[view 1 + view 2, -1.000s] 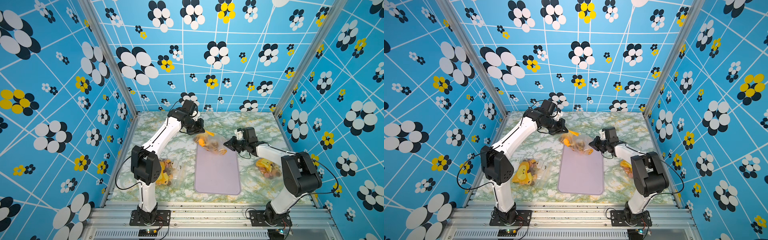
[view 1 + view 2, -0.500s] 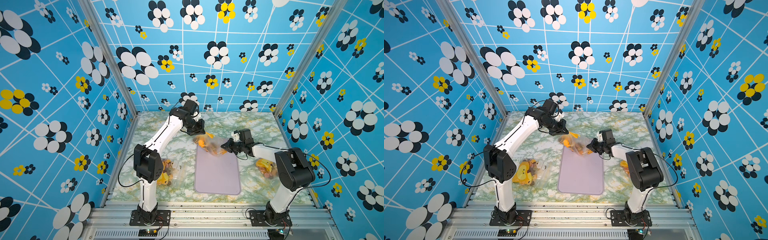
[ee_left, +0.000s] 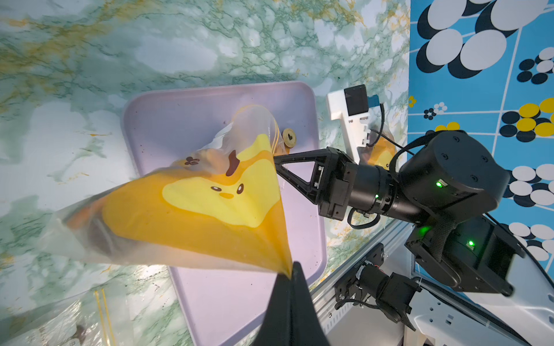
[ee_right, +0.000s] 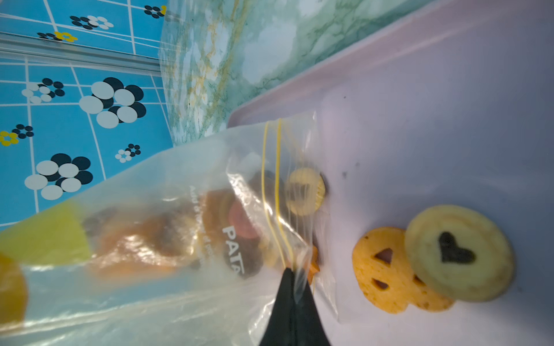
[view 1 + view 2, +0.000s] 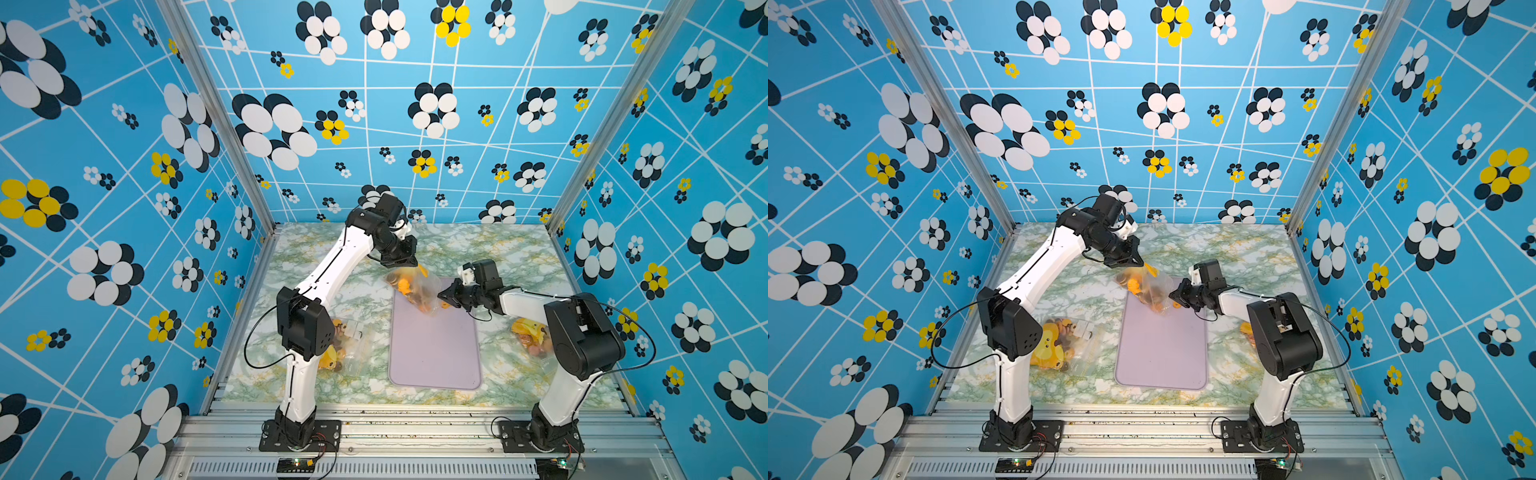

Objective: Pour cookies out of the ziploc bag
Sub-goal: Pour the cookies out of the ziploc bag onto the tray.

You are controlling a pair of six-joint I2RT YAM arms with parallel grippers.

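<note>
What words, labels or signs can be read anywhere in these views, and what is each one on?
"PATA": white letters on the clear ziploc bag, right wrist view; the word may run on out of sight.
Smaller white line beside it on the bag: too blurred to read.
White print on the black base plate, left wrist view: too small to read.
Sign only: a dark heart on one cookie.

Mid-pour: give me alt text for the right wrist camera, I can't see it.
The right gripper, shut, pinches the mouth edge of the clear ziploc bag over a lilac tray. Two cookies lie clear of it on the tray; more show inside.
</note>
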